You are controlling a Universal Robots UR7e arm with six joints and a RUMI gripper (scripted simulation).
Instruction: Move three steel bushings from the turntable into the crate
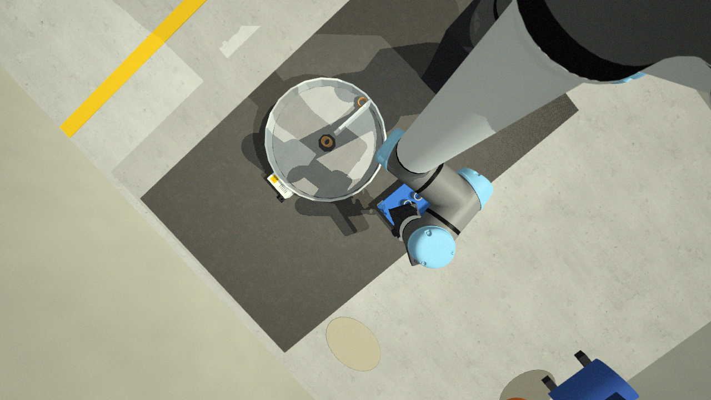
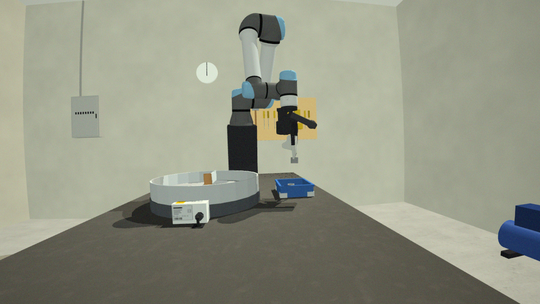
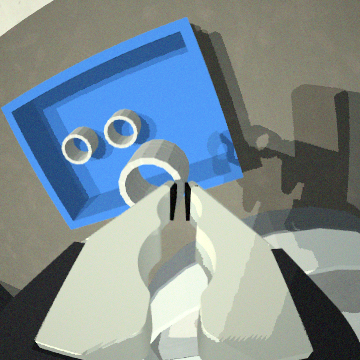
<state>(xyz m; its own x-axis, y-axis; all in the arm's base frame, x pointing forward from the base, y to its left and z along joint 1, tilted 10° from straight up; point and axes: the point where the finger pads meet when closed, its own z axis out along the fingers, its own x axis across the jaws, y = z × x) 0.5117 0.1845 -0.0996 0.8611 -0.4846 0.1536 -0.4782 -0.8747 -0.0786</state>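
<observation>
My gripper (image 2: 294, 155) (image 3: 181, 184) is shut on the wall of a steel bushing (image 2: 294, 161) (image 3: 172, 151), held high above the crate's near edge in the wrist view. The blue crate (image 1: 397, 193) (image 2: 298, 192) (image 3: 165, 85) stands beside the turntable. Two steel bushings lie in it, one (image 3: 91, 136) near its left side and one (image 3: 131, 119) just right of that. The round grey-white turntable (image 1: 267, 144) (image 2: 203, 194) holds an orange-brown sleeve (image 1: 322, 141) (image 2: 207, 178) at its centre and another ring (image 1: 358, 100) near the rim. I see no steel bushing on it.
A thin divider (image 1: 351, 118) stands inside the turntable, whose high rim is an obstacle. A white labelled box (image 1: 281, 186) (image 2: 190, 213) sits against its outside. The arm covers part of the crate in the top view. A blue machine (image 1: 594, 380) (image 2: 525, 236) stands off the table.
</observation>
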